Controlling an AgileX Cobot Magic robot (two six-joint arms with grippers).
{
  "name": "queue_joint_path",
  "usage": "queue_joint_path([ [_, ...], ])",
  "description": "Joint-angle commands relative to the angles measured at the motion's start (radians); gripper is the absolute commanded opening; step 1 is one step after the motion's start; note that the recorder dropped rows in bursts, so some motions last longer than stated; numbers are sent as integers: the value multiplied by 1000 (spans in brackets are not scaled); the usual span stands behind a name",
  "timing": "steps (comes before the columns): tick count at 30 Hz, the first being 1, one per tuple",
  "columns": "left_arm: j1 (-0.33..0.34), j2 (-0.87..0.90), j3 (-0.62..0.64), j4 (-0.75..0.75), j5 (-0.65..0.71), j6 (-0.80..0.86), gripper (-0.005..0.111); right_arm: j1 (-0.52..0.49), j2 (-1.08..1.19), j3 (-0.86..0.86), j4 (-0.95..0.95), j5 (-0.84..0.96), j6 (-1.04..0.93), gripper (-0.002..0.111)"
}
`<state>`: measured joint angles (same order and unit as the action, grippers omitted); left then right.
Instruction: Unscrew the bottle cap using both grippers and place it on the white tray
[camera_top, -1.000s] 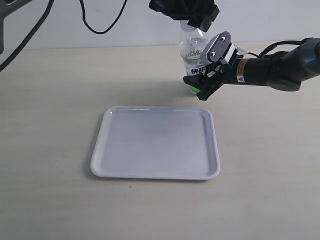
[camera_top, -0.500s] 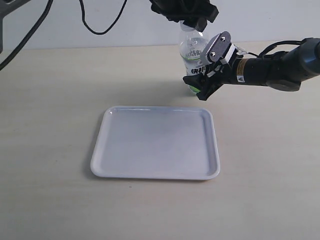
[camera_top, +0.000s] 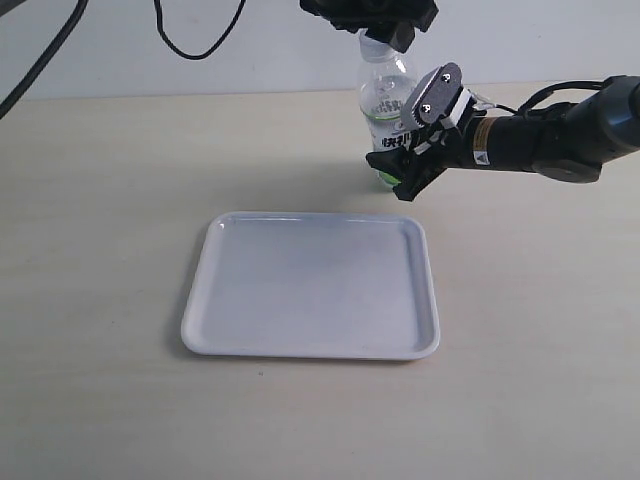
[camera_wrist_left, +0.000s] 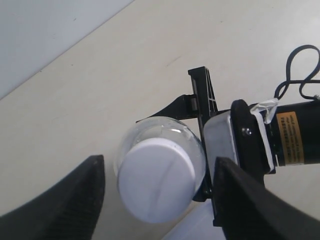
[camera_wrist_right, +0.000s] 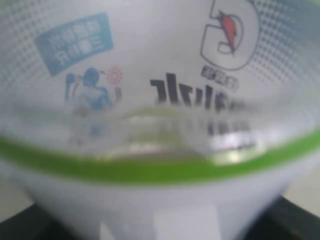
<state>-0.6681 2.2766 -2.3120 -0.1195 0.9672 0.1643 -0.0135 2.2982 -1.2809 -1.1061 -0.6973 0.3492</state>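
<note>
Over the last second my left gripper (camera_top: 385, 28) has lifted a little above the bottle (camera_top: 380, 95), and its fingers have drawn in somewhat. The left wrist view shows them flanking the cap (camera_wrist_left: 157, 187) with a gap on each side, so they stand open and touch nothing. I judge the cap is not yet gripped, and the unscrewing has yet to start. The cap sits on the bottle's neck.

My right gripper (camera_top: 415, 135) has not moved. It is clamped on the bottle's labelled middle, steadying it upright.

The cap is a short, smooth white plastic cylinder. The bottle is clear, thin plastic with a glossy white-and-green label. The tray (camera_top: 310, 352), flat white plastic with rounded corners and a low rim, lies near the bottle, towards the camera, on the matte beige table (camera_top: 120, 200).
</note>
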Motion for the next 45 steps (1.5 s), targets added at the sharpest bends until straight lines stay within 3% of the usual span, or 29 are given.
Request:
queue_joint_path([
  [1,-3,-13,-5,2,0,-1,61,1,7,7,-19,8,-4,0],
  [41,-3,3,-5,4,-13,-35,60,1,7,7,-19,8,-4,0],
  [43,-3,3,-5,4,-9,-46,57,1,7,7,-19,8,-4,0],
  [45,-3,3,-5,4,-7,-58,45,1,7,7,-19,8,-4,0],
])
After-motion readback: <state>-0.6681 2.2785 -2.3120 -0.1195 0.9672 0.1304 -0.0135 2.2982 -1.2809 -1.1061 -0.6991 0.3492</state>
